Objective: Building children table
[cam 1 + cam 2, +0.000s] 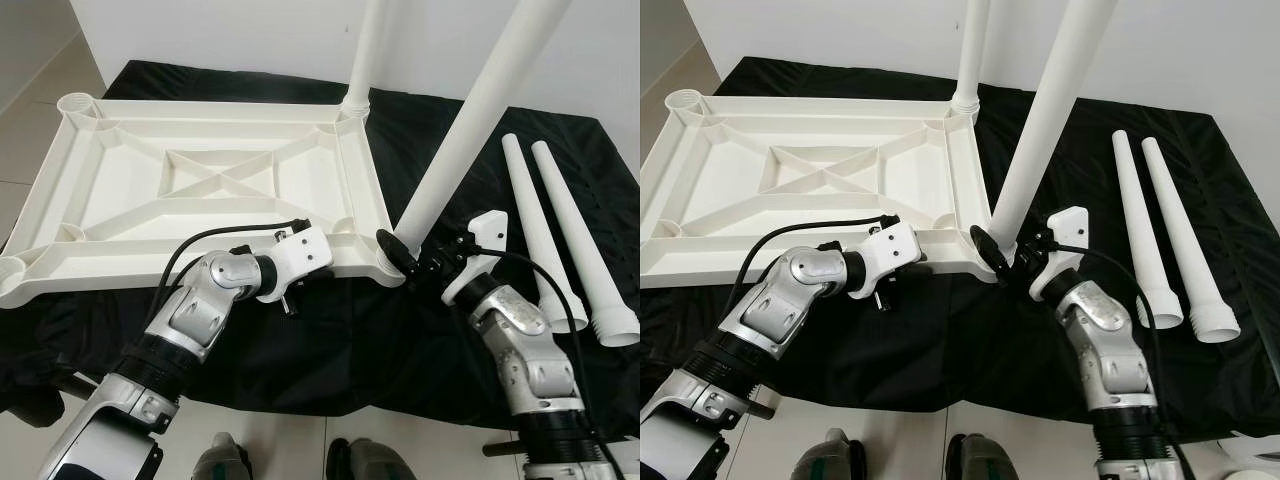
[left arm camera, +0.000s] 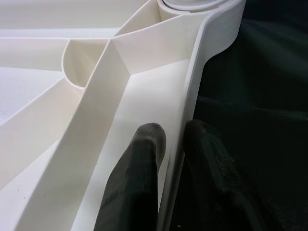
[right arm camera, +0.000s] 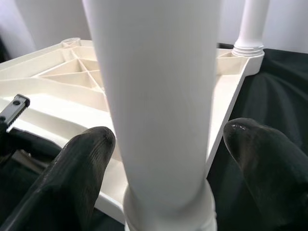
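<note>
White plastic tabletop lies upside down on a black cloth, ribbed underside up, with a round socket at each corner. One white leg stands upright in the socket at the tabletop's far right corner. A second leg stands tilted at the near right corner, its lower end at that socket. The two sockets on the tabletop's left side, far and near, hold nothing.

Left hand is at the tabletop's near long edge, close to the near right corner. Its fingers are nearly closed, one on each side of the rim wall, pinching it.

Right hand is at the base of the tilted leg. Its fingers sit on either side of the leg with a gap visible on both sides in the right wrist view, so they are open around the leg and not touching it.

Two spare legs and lie side by side on the cloth, well to the right of the tabletop, wide ends towards the robot, clear of both hands.

Pale tiled floor shows beyond the tabletop's left end. The robot's feet show below the cloth's near edge.
</note>
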`<state>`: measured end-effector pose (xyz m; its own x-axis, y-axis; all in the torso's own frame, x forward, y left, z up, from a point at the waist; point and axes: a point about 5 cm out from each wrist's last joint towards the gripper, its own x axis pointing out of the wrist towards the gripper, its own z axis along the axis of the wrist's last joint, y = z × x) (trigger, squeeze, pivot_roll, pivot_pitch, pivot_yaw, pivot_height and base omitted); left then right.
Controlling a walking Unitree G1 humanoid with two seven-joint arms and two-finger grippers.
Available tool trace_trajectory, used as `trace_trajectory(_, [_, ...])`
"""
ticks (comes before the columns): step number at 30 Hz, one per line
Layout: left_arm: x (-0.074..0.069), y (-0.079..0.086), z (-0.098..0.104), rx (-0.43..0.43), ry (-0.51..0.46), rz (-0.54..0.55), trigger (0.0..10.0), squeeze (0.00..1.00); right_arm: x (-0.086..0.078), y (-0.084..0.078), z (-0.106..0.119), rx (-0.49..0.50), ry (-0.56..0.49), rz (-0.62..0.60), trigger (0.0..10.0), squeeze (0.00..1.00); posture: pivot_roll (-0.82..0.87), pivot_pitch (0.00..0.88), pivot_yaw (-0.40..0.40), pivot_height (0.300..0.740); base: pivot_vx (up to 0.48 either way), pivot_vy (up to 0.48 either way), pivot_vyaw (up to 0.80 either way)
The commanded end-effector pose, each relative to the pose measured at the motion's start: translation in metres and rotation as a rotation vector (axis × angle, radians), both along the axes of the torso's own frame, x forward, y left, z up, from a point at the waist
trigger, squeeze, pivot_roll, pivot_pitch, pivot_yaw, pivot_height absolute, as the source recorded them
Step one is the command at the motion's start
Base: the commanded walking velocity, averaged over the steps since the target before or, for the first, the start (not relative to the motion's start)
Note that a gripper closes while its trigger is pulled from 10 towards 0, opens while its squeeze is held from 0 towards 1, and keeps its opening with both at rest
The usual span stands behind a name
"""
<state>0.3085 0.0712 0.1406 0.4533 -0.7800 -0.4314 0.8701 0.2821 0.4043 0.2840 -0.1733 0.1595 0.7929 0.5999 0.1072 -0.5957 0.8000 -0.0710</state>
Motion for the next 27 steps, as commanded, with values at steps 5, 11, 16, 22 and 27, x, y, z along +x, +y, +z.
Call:
trace_trajectory(5, [0.001,-0.004,0.013,-0.012,-0.057,-0.031,10.0,0.0,0.004,-0.009,-0.002,-0.038,-0.01,0.053,10.0,0.0,-0.02,0.059,-0.028,0.74,0.0,0.0,0.0])
trace_trajectory(11, [0.001,-0.004,0.013,-0.011,-0.057,-0.034,10.0,0.0,0.011,-0.011,-0.005,-0.064,-0.011,0.072,10.0,0.0,-0.02,0.059,-0.028,0.74,0.0,0.0,0.0])
trace_trajectory(16, [0.001,-0.005,0.013,-0.012,-0.059,-0.036,10.0,0.0,0.018,-0.007,-0.008,-0.071,-0.01,0.104,10.0,0.0,-0.02,0.058,-0.022,0.74,0.0,0.0,0.0])
trace_trajectory(22, [0.001,-0.007,0.014,-0.013,-0.061,-0.041,10.0,0.0,0.024,-0.002,-0.01,-0.083,-0.022,0.145,5.4,0.0,-0.02,0.058,-0.024,0.74,0.0,0.0,0.0])
trace_trajectory(27, [0.001,-0.008,0.014,-0.013,-0.06,-0.042,10.0,0.0,0.026,-0.002,-0.01,-0.088,-0.023,0.163,0.0,0.0,-0.02,0.058,-0.028,0.74,0.0,0.0,0.0])
